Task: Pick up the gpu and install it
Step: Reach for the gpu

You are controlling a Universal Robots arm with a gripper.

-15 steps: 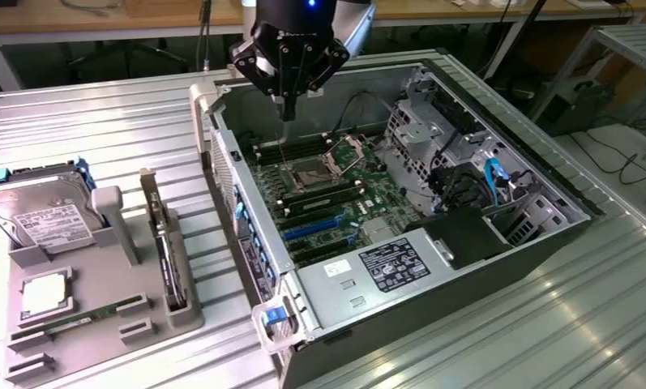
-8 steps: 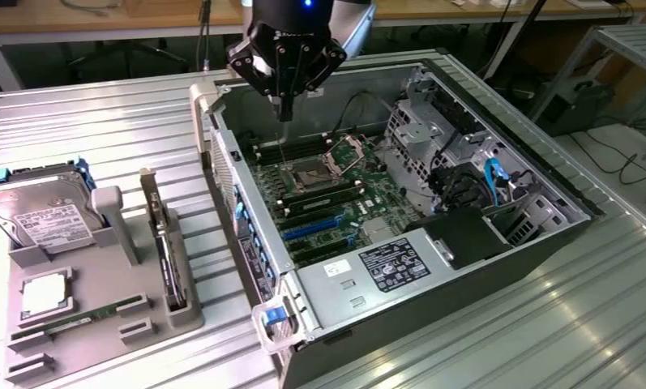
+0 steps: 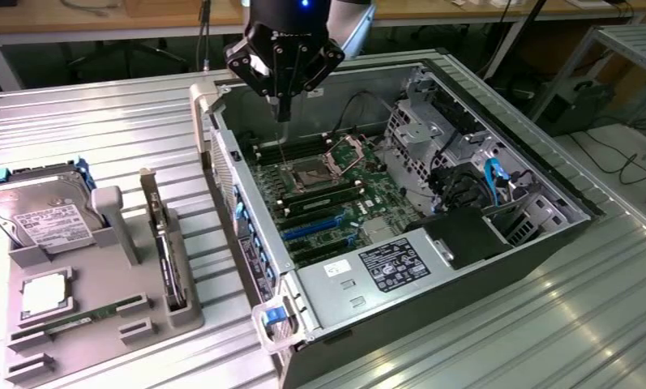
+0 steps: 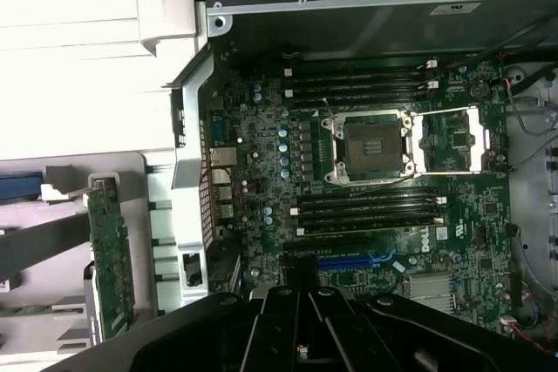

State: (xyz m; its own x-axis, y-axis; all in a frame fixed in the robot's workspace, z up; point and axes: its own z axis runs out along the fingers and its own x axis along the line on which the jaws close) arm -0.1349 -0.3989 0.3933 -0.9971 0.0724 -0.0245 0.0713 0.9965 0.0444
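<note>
Above the open case [image 3: 431, 316] | one gripper [image 3: 283, 113], clenched on nothing | one gpu [image 3: 169, 255] upright in tray [image 3: 96, 328] | one hard drive [image 3: 41, 219] alongside

The exterior view looks from high up and off the arm, slanting down across the ribbed table [image 3: 106, 121]. It stands well back and takes in the whole open computer case [image 3: 409, 324], with the gripper [image 3: 284, 109] hanging over the case's far end and the grey holder [image 3: 106, 324] out to one side of it.

The wrist view looks straight down past the gripper's black body [image 4: 301, 337] and sits much nearer, so the motherboard [image 4: 261, 180] directly beneath the tool spreads across it.

Both views share the motherboard [image 3: 334, 203] and its CPU socket [image 3: 306, 174] [image 4: 370, 147] below the gripper. They also share the gpu [image 3: 166, 251] [image 4: 112, 259], standing on edge outside the case wall [image 4: 366, 32], well apart from the tool.
</note>
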